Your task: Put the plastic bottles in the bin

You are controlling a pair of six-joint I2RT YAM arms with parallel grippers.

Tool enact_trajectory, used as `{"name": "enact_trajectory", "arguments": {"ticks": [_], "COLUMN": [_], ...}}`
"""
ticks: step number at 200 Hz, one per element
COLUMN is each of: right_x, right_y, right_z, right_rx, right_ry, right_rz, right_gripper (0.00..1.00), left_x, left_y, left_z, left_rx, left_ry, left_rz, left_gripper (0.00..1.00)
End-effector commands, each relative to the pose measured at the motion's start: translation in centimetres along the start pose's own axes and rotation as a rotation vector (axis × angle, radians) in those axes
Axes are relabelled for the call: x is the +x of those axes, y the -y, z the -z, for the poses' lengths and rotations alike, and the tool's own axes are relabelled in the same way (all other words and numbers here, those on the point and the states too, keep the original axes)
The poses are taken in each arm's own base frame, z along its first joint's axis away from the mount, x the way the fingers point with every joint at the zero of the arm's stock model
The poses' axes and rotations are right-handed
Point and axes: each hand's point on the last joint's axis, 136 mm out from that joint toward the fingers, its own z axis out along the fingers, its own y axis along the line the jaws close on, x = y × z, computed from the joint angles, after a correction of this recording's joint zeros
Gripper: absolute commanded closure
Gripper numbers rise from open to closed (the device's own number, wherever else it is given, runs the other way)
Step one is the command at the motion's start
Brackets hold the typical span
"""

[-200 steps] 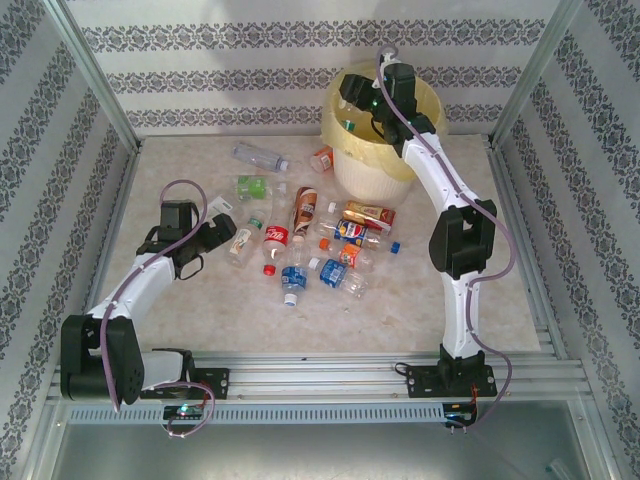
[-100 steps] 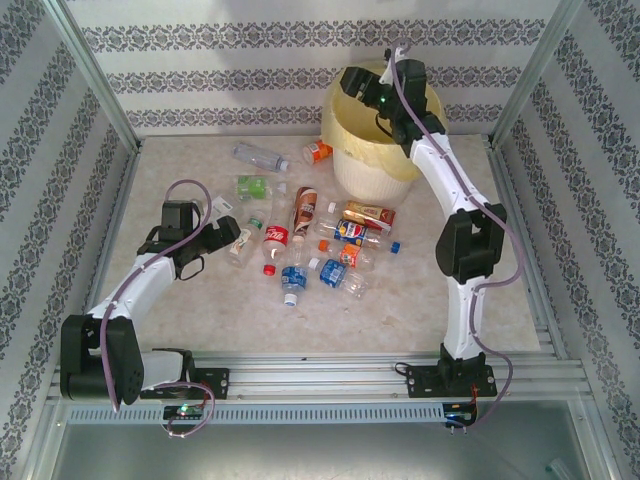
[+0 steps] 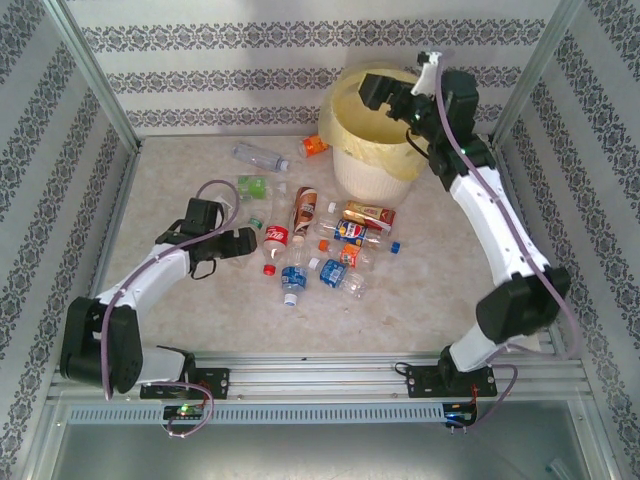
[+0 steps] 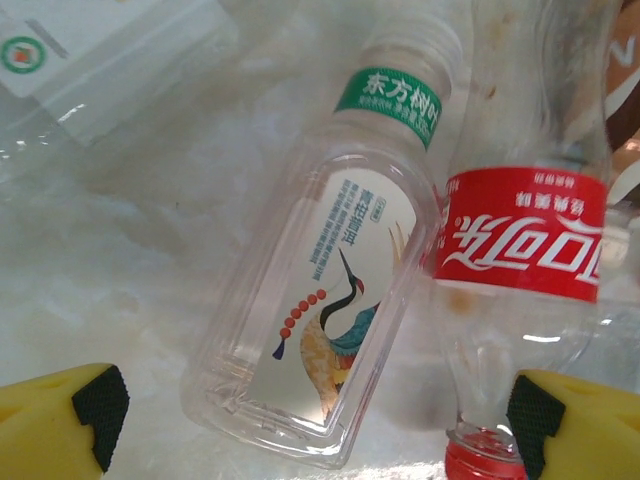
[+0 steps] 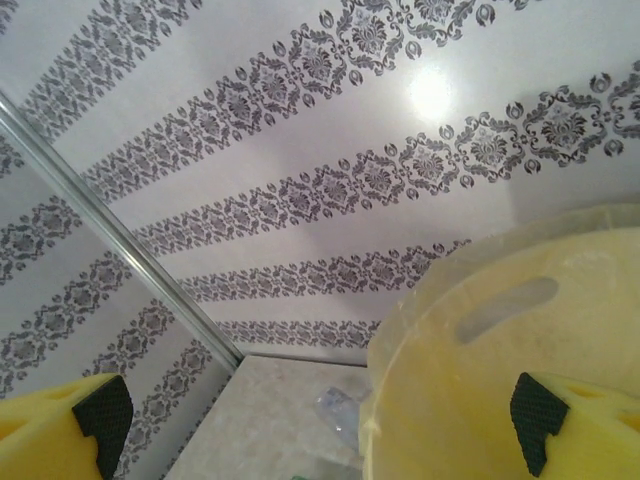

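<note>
**Left claw spread over two bottles, right claw empty at the bin**

The left gripper (image 3: pixel 238 241) is low at left-centre of the top view, at the left edge of the bottle pile. In its wrist view the jaws stand wide apart with nothing gripped, and the yellow fingertips (image 4: pixel 60 425) sit in the two bottom corners. Between them lie a crane-label bottle (image 4: pixel 330 300) with a green neck band and a Coca-Cola bottle (image 4: pixel 520 245). The two are side by side, touching, and flat on the marbled table (image 4: pixel 120 300). The wide spread reads as lining up a pick. Because the bottles touch, closing here could catch both or shove one aside.

The right gripper (image 3: pixel 385 95) is held high at upper centre, over the rim of the bin (image 3: pixel 370 178). Its jaws are apart and empty. Its wrist camera looks past the yellow liner (image 5: pixel 520 330) at the patterned back wall. That pose fits a drop spot above the bin mouth.

The bin is a white bucket with a pale yellow bag folded over its rim. The arm covers part of the mouth and the inside is washed out, so I cannot tell what it holds.

The plastic bottles (image 3: pixel 320 240) lie on the table at mid-frame in a loose pile with red, blue and brown labels. There are three strays:
- an orange-label bottle (image 3: pixel 314 148) just beside the bin's left side
- a clear bottle (image 3: pixel 255 155) further left
- a green-label bottle (image 3: pixel 250 185) below that

Most of the job looks undone.
</note>
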Motion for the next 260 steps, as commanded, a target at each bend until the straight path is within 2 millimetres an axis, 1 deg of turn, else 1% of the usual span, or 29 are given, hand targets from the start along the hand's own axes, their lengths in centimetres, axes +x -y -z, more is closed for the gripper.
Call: {"name": "enact_trajectory", "arguments": {"ticks": [1,19,33,47,67,96,111,127,153,169,188,203,219,244,260], "right_x": [1.5,2.6,3.3,4.1,5.1,6.0,6.1,6.3,6.9,6.8,6.5,6.8,7.4,8.1,8.6], "right_y": [-0.6,-0.6,0.0,0.6,1.3,1.7,1.8,1.8,1.8,2.1,2.0,1.5,1.4,1.7,1.2], "right_z": [2.6,4.8,6.2,7.3,8.5,9.8,10.4,10.9,11.3,11.9,13.0,13.3,13.5,13.8,13.6], "right_rx": [-0.024,-0.003,0.037,0.068,0.099,0.118,0.129,0.130,0.127,0.142,0.145,0.119,0.118,0.133,0.094], "right_ry": [-0.029,-0.042,-0.045,-0.048,-0.059,-0.070,-0.066,-0.063,-0.068,-0.027,0.035,0.028,0.001,-0.021,-0.027], "right_rz": [0.055,0.074,0.072,0.061,0.049,0.040,0.037,0.033,0.031,0.043,0.060,0.075,0.070,0.064,0.044], "right_gripper": [0.02,0.02,0.02,0.02,0.02,0.02,0.02,0.02,0.02,0.02,0.02,0.02,0.02,0.02,0.02], "left_x": [0.8,1.2,1.0,1.0,1.3,1.7,1.6,1.3,0.9,0.4,-0.7,-2.0,-3.6,-5.8,-7.0], "left_y": [-0.9,-1.0,-1.1,-0.9,-0.6,-0.6,-0.7,-0.6,-0.6,-0.6,-0.2,0.9,2.7,7.6,11.3], "left_z": [-0.8,-1.9,-2.8,-3.6,-4.8,-5.6,-5.4,-5.0,-4.2,-3.4,-2.1,-0.6,1.3,4.8,6.9], "left_rx": [-0.086,-0.127,-0.179,-0.195,-0.194,-0.220,-0.222,-0.229,-0.234,-0.239,-0.228,-0.189,-0.114,0.096,0.267], "left_ry": [-0.071,-0.115,-0.129,-0.144,-0.172,-0.190,-0.186,-0.173,-0.147,-0.117,-0.062,-0.004,0.053,0.138,0.194], "left_rz": [-0.115,-0.170,-0.218,-0.251,-0.292,-0.317,-0.312,-0.295,-0.276,-0.261,-0.245,-0.228,-0.212,-0.233,-0.245], "left_gripper": [0.04,0.08,0.09,0.10,0.16,0.27,0.32,0.38,0.47,0.50,0.55,0.57,0.59,0.62,0.62]}}
